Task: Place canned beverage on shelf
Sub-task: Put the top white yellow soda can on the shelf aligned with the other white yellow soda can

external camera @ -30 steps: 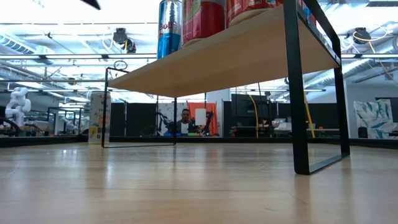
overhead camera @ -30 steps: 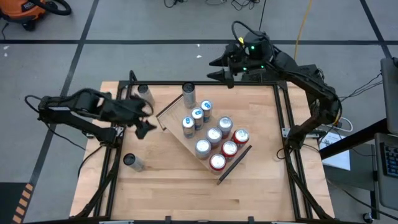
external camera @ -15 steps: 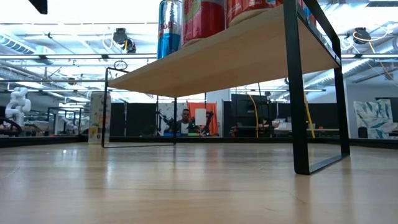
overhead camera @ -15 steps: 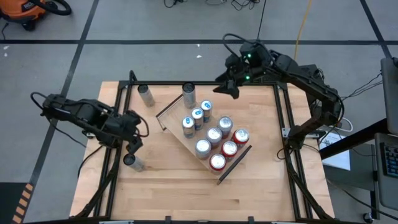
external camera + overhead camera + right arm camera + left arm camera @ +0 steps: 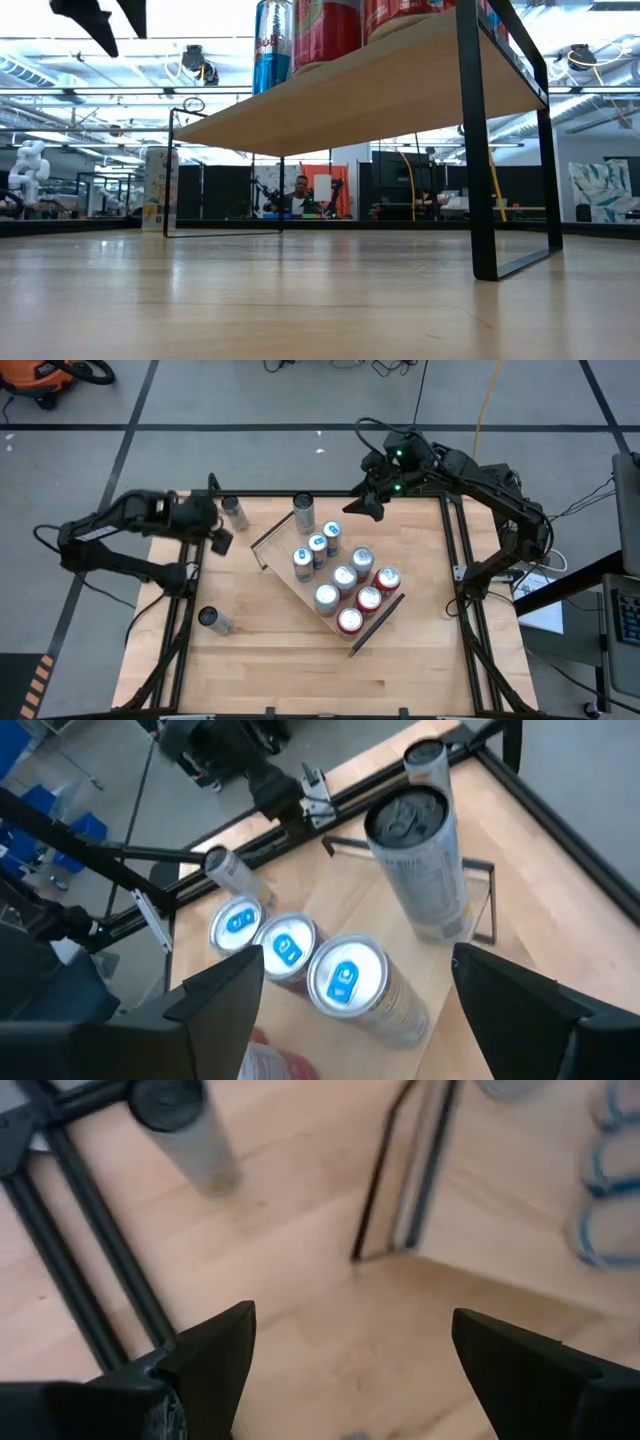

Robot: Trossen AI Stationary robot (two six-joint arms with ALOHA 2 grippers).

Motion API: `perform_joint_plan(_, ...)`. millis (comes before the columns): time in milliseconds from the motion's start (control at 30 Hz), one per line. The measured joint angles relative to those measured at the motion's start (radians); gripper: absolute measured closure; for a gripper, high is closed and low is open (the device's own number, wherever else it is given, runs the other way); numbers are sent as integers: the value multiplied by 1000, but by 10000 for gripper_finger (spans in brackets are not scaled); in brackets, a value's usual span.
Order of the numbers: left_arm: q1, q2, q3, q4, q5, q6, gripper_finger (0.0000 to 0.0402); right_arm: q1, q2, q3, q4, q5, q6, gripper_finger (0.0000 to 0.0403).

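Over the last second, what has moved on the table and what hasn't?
The left gripper dipped toward the can at the table's near-left, then swung back up beside the far-left can, open and empty. The right gripper crept inward over the far edge, open, nearer the tall grey can. Nothing was grasped or released. The shelf, its ten cans and the two loose cans stayed put.

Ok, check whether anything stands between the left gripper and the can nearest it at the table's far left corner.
Nothing visible does. The left gripper hangs open just beside the grey can at the table's far left, with only bare tabletop between them in the high view. The shelf with its cans lies off to the other side.
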Motion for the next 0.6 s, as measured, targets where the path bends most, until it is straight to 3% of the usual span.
perform_joint_plan(333,538,99,0,80,207,325,66,2,0,0,-78,0,26,101)
perform_joint_plan(600,734,250,0,138,242,505,66,2,0,0,-84,1,26,101)
